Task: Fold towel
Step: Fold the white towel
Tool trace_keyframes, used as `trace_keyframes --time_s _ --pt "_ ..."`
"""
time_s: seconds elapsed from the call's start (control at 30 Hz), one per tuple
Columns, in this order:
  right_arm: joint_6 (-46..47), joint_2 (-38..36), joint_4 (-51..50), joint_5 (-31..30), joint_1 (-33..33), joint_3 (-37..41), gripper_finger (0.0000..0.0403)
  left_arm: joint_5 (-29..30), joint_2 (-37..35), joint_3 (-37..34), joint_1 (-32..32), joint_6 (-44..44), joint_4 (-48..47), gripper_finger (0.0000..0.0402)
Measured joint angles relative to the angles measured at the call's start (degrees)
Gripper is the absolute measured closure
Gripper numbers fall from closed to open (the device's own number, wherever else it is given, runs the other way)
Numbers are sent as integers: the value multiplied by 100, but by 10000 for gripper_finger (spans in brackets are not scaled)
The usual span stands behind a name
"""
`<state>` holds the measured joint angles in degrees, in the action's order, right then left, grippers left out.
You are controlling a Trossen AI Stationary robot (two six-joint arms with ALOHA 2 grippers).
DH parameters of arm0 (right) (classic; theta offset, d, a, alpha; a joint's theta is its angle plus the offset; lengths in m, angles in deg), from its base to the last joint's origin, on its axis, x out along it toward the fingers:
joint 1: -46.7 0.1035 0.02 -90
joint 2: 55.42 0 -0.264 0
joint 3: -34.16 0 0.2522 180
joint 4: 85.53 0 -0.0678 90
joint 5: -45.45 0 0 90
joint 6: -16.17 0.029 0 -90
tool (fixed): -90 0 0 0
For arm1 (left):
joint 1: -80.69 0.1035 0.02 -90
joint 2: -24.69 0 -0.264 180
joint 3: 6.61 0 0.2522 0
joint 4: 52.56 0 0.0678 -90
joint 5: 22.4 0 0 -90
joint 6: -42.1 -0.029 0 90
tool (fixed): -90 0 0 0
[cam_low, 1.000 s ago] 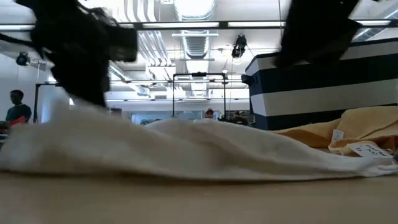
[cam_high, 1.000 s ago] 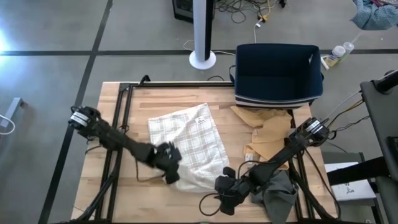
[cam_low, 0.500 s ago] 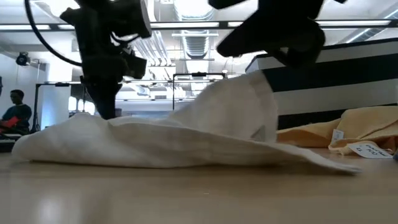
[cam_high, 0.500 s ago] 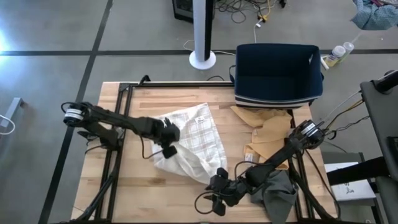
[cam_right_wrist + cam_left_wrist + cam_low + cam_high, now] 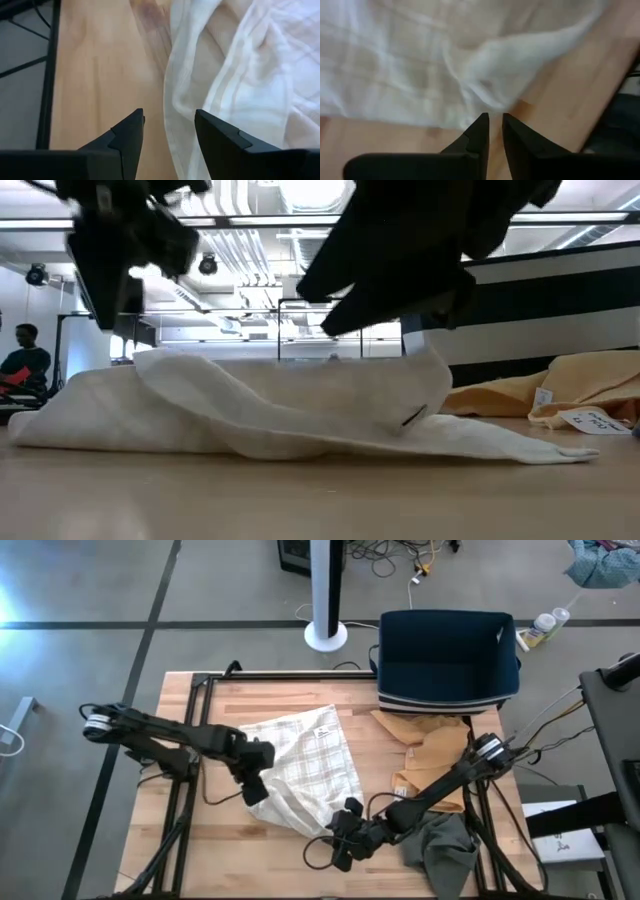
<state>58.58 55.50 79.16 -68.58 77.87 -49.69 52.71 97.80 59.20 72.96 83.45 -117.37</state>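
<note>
The white plaid towel (image 5: 300, 770) lies rumpled on the middle of the wooden table, with its near part folded over itself (image 5: 240, 420). My left gripper (image 5: 255, 785) is at the towel's left edge and is just opening above it. My right gripper (image 5: 340, 835) hovers at the towel's near-right corner. It is open, with the towel's hem (image 5: 172, 100) just ahead of the fingers and nothing between them. My left gripper has nothing between its two fingertips, coming from above at a slant. The towel's left edge lies loose below it. The remainder of the towel lies slack on the table.
A dark blue striped bin (image 5: 447, 660) stands at the far right. A tan cloth (image 5: 430, 755) with a tag lies in front of it, and a grey cloth (image 5: 445, 845) lies at the near right. A black frame rail (image 5: 185, 760) runs along the table's left side. A person (image 5: 22, 360) is in the room behind.
My left gripper carried the towel's near-left part up and toward the far-left, folding it over the cloth. My right gripper moved left along the near edge. The near-right part of the towel, raised half a second ago, has sunk back onto the table.
</note>
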Motion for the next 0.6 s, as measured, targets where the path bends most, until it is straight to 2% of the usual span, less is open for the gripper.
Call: trace_keyframes --time_s 0.13,0.2,0.43,0.6 --pt "-4 38 -9 5 0 0 227 -70 -246 -14 -403 1305 36 327" --pt "-10 38 1 7 0 0 227 23 -289 -106 -553 2070 340 314" --pt "-53 40 1 66 -15 0 225 -68 -287 -1328 -420 4315 3057 278" --pt "-37 40 -1 251 4 0 225 -66 -465 -2082 -384 5141 3690 269"
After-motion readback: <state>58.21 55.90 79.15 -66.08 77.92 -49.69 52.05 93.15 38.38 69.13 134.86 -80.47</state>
